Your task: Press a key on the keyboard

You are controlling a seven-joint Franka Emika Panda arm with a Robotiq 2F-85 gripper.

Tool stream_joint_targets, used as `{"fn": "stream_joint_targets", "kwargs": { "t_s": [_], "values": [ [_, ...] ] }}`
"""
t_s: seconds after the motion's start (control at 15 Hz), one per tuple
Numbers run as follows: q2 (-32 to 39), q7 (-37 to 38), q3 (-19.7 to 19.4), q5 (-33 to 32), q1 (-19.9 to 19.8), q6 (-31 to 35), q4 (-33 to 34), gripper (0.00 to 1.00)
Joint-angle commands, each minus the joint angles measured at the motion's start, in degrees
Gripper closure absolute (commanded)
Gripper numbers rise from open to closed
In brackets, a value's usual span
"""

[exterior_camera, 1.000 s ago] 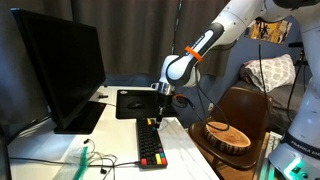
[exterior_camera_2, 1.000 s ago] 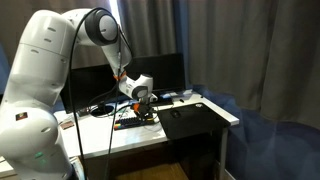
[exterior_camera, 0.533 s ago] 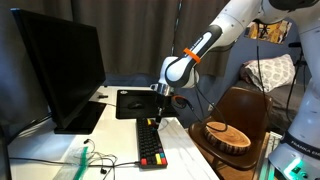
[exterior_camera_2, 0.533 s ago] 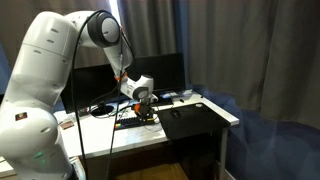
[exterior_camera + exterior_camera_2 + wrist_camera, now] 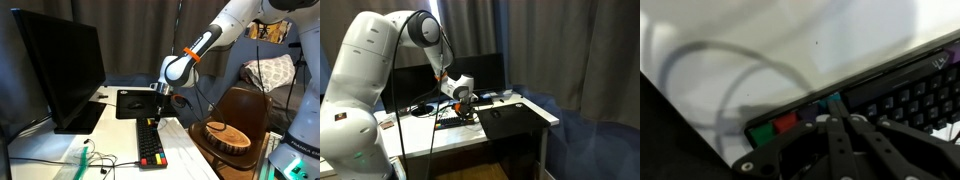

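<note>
The long narrow black keyboard (image 5: 150, 145) with red, yellow and green keys lies on the white desk in front of the monitor. It also shows in an exterior view (image 5: 455, 119) and in the wrist view (image 5: 890, 95). My gripper (image 5: 158, 117) is shut, fingers together, pointing down at the keyboard's far end near the black mat. In the wrist view the closed fingertips (image 5: 835, 108) rest at the keys beside the green and red keys (image 5: 775, 126). Contact with a key looks likely, but I cannot tell for sure.
A large black monitor (image 5: 55, 70) stands beside the keyboard. A flat black mat (image 5: 135, 102) lies beyond it, also seen in an exterior view (image 5: 515, 118). Cables (image 5: 710, 70) run over the white desk (image 5: 190, 150). A wooden chair (image 5: 235, 125) stands by the desk edge.
</note>
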Motion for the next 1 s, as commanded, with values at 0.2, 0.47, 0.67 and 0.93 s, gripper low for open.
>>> {"fn": "stream_joint_targets", "kwargs": {
  "t_s": [0.2,0.47,0.67,0.93],
  "values": [
    [-13.05,-0.66,3.36,0.62,-3.59,-1.76,-6.96,1.0],
    [-23.61,-2.17,3.96,5.05,-3.52,-4.62,-12.78,0.6],
    [-32.45,-2.09,1.9,8.74,-0.88,-8.46,-17.2,0.4],
    [-44.28,-1.98,-3.64,8.82,3.86,-13.7,-23.2,0.12]
  ]
}}
